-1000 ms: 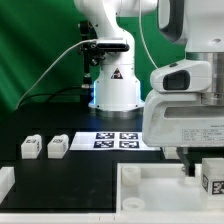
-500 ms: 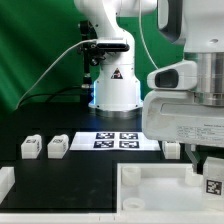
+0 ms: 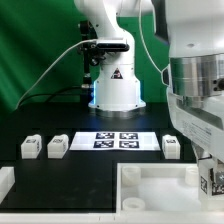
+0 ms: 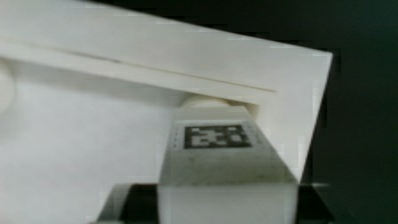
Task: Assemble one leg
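Leg (image 4: 221, 150) is gripped by end effector (image 3: 211, 184) (tag face visible), held touching the tray (image 3: 150, 190) corner; three legs are left on tabletop (image 3: 60, 170).

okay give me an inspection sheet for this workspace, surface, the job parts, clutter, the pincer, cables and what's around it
Surface: black table carrying the marker board with four tags.
Job's things: held leg in the pincer, its tip at a corner of the large white tray-like piece; two spare legs side by side at the exterior view's left; a fourth leg beside the marker board.
Clutter: a white piece cut off at the exterior view's left edge.
Grippers: pincer shut on the held leg.
Cables: two thin white cables hanging from the background arm's upper part, black cables running to its base.
Surroundings: green backdrop.
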### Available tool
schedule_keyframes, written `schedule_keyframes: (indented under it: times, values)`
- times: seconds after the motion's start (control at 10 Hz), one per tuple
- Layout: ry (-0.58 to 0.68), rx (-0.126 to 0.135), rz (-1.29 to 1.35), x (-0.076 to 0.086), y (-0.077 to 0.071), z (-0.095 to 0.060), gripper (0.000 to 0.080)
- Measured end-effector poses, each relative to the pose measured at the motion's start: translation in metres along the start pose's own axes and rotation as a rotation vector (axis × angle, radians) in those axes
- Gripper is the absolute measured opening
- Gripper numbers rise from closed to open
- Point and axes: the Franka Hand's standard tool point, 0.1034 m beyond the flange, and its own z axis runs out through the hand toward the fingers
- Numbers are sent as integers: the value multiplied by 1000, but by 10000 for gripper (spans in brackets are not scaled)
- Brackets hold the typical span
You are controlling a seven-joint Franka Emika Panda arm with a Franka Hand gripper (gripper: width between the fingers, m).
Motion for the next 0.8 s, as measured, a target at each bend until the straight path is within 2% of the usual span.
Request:
schedule_keyframes:
  times: [0.2, 0.3, 0.4, 0.5, 0.7, 0.8]
  values:
    - [-3, 1, 86, -1, 0, 0, 300]
    - [-3, 1, 80, -1, 0, 1, 474]
    - [-3, 0, 65, -1, 1, 1, 474]
    - [-3, 0, 2, -1, 1, 1, 615]
    - [5, 25, -258, -4, -5, -1, 639]
    - [10, 23, -497, -7, -5, -1, 648]
